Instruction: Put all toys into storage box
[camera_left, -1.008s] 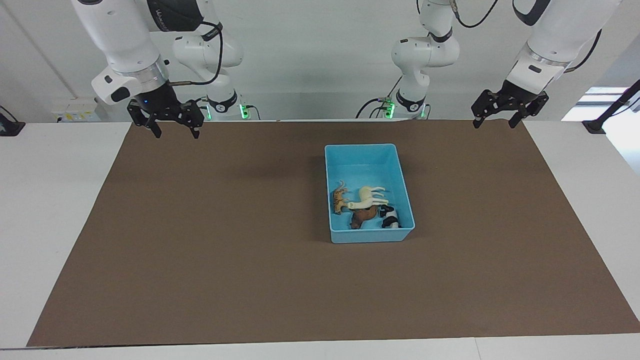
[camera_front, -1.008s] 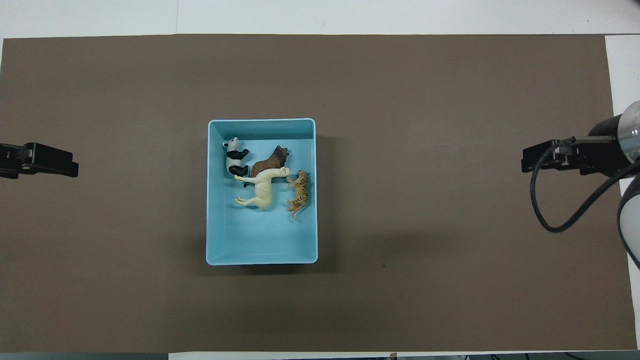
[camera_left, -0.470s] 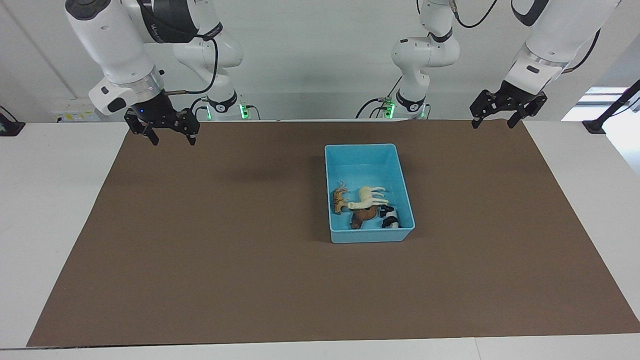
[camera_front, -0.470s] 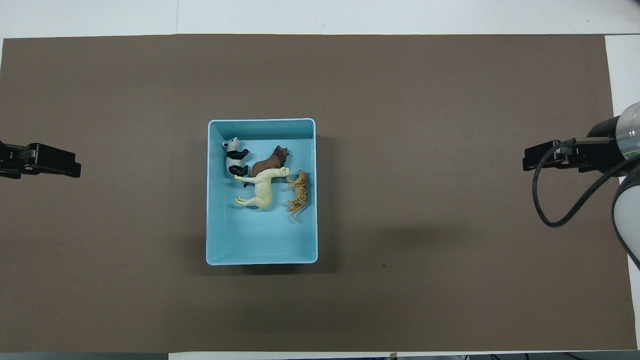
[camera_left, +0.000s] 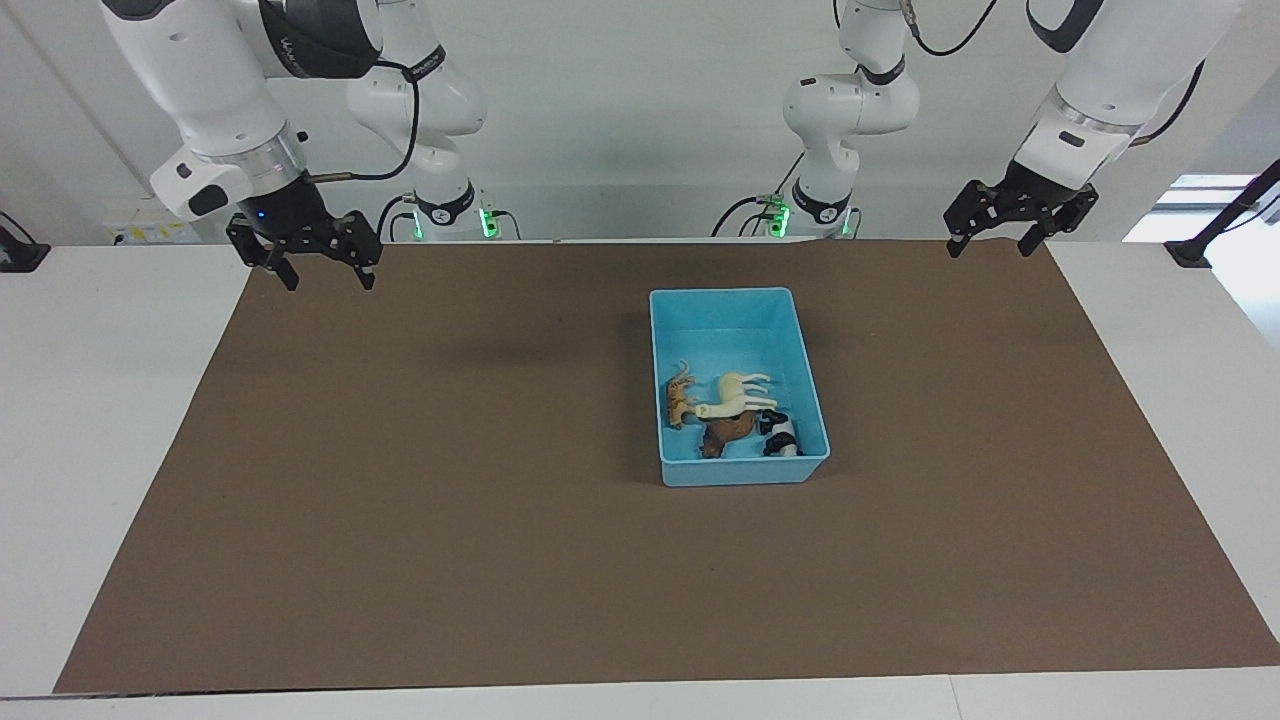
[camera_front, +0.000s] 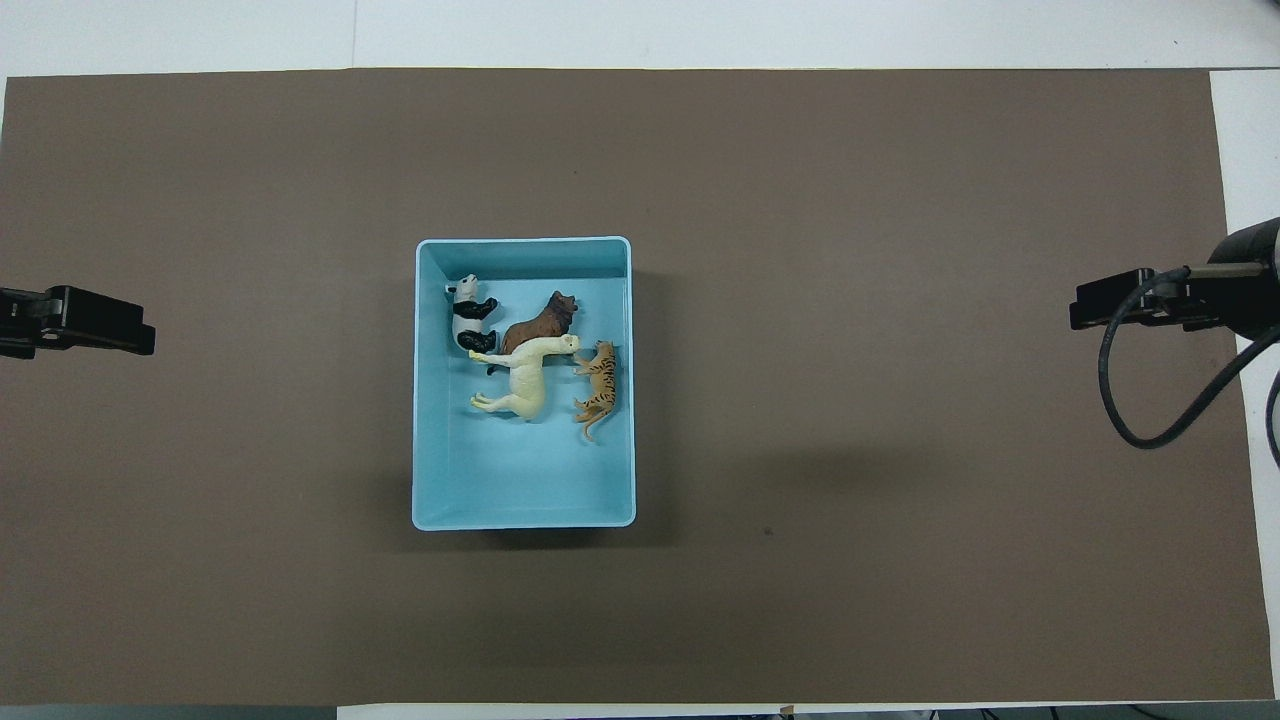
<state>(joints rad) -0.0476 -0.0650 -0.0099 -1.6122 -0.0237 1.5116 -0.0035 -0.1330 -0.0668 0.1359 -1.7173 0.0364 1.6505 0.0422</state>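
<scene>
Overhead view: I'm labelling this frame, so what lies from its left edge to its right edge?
left gripper → panda → horse → brown animal → tiger → right gripper; all four animals lie in the storage box.

A robotics laboratory: two white robot arms (camera_left: 220, 90) stand bolted at the edge of a white bench (camera_left: 110, 420), green status lights glowing at their bases (camera_left: 487, 222). A brown mat (camera_left: 420, 480) covers the bench beneath each raised black hand, the right hand (camera_left: 318, 274) and the left hand (camera_left: 990, 243). Black cables (camera_front: 1160, 400) trail from the arms. A plain white wall (camera_left: 620, 110) rises past the hands.
</scene>
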